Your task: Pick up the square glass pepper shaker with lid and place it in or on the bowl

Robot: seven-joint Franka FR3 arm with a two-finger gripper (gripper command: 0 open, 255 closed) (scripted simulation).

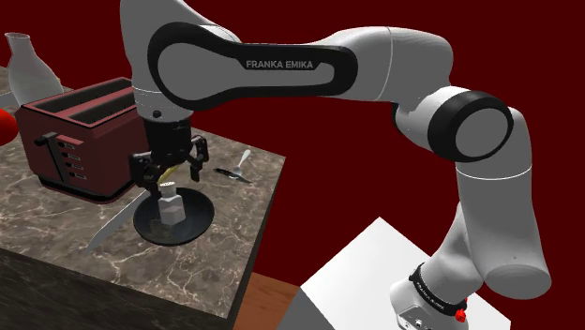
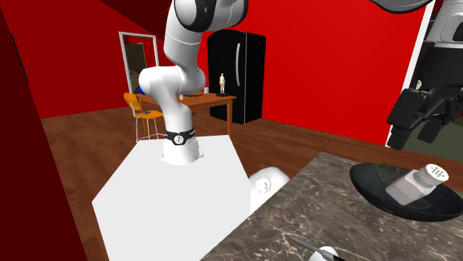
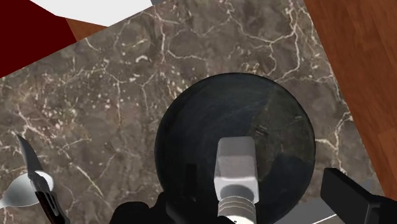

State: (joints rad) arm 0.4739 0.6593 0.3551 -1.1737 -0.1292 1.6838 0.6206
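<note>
The pepper shaker (image 1: 171,208), a pale square block with a ribbed lid, lies tilted inside the black bowl (image 1: 150,225) on the marble counter. In the second exterior view the shaker (image 2: 415,184) leans on the bowl's (image 2: 367,182) inner wall, its perforated lid pointing up. My gripper (image 1: 169,174) hangs open just above it, fingers apart and touching nothing. The second exterior view shows the gripper (image 2: 415,133) clear above the bowl. In the wrist view the shaker (image 3: 236,167) lies in the bowl (image 3: 191,127) below the open gripper (image 3: 197,194), between the fingers (image 3: 347,194) but untouched.
A dark red toaster (image 1: 80,136) stands just beyond the bowl on the shoulder view's left. A knife (image 1: 112,223) lies beside the bowl and a small utensil (image 1: 234,171) near the counter's far edge. A white vase (image 1: 28,66) stands behind the toaster. The white stand (image 2: 171,200) is off the counter.
</note>
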